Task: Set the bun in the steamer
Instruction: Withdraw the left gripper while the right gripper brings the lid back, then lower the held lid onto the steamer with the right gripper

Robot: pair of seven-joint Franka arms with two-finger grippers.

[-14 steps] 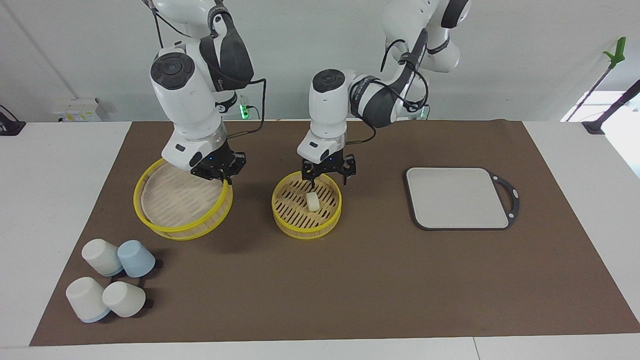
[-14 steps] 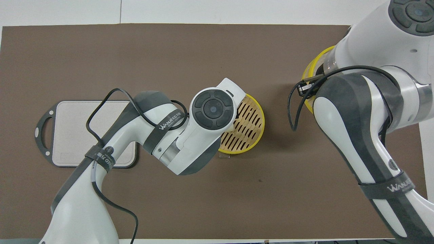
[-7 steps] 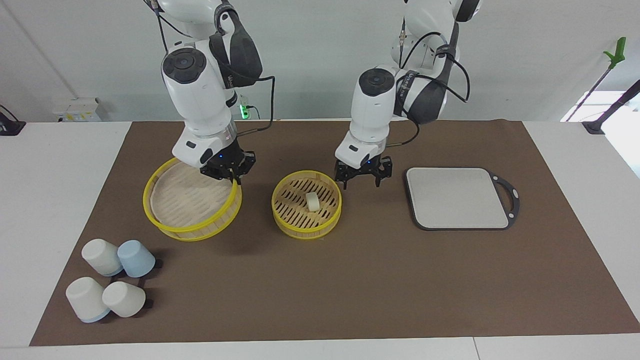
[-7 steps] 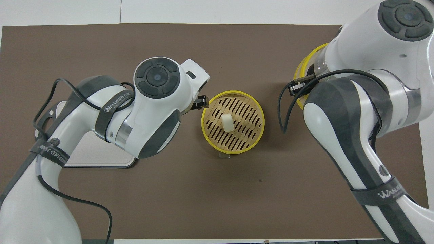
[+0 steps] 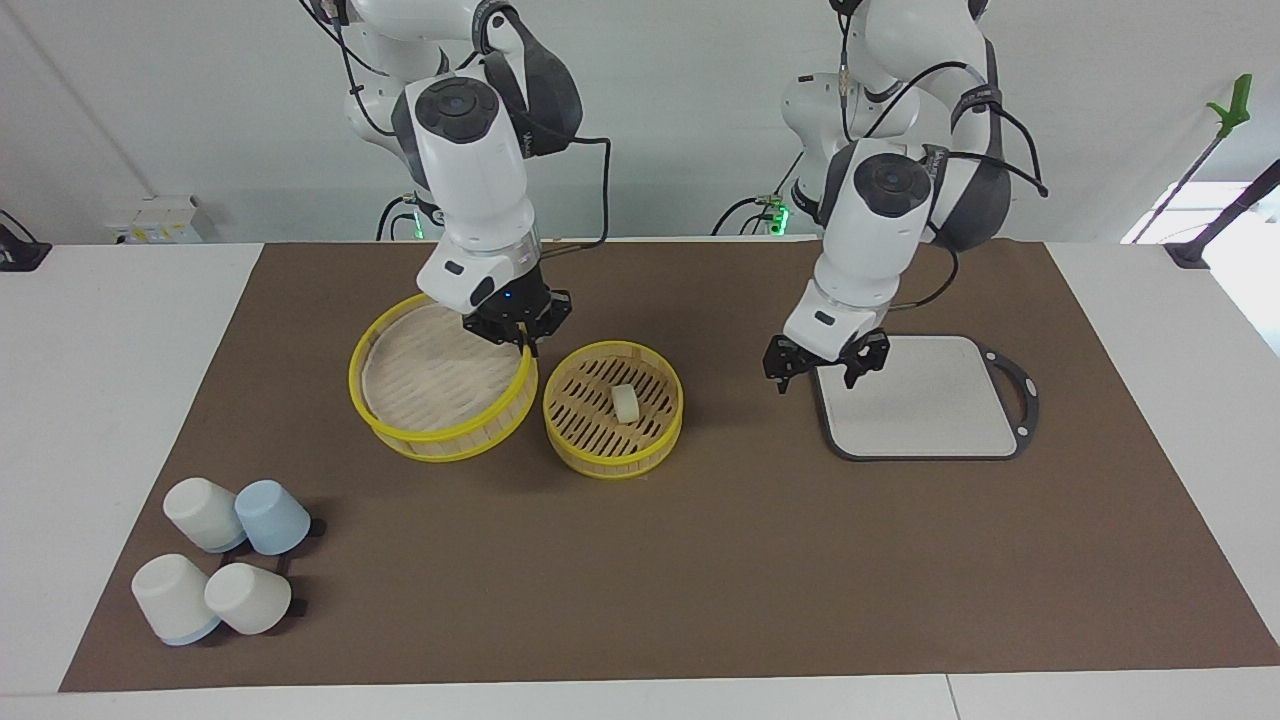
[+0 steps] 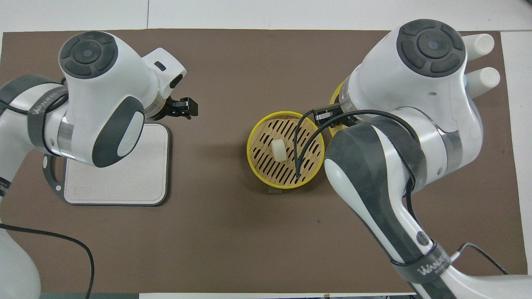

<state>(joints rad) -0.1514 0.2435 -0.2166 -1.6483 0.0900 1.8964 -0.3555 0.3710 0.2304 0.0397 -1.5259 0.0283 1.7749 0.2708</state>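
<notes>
The steamer basket (image 5: 612, 460) stands at the middle of the mat, and shows in the overhead view too (image 6: 248, 147). The small cream bun (image 5: 625, 403) lies on the basket's slatted base (image 6: 279, 149). My right gripper (image 5: 515, 338) is shut on the rim of the steamer lid (image 5: 430, 375). It holds the lid tilted, right beside the basket toward the right arm's end. In the overhead view the right gripper (image 6: 326, 118) and arm hide most of the lid (image 6: 335, 99). My left gripper (image 5: 820, 372) is open and empty over the edge of the grey board (image 5: 920, 395).
The grey rectangular board (image 6: 120, 182) with its black handle lies toward the left arm's end. Several white and blue cups (image 5: 220, 565) stand upside down at the right arm's end, farther from the robots; two show in the overhead view (image 6: 478, 41).
My left gripper has left the bun in the basket and drawn away to the board's edge. My right gripper has carried the lid from the right arm's end up beside the basket.
</notes>
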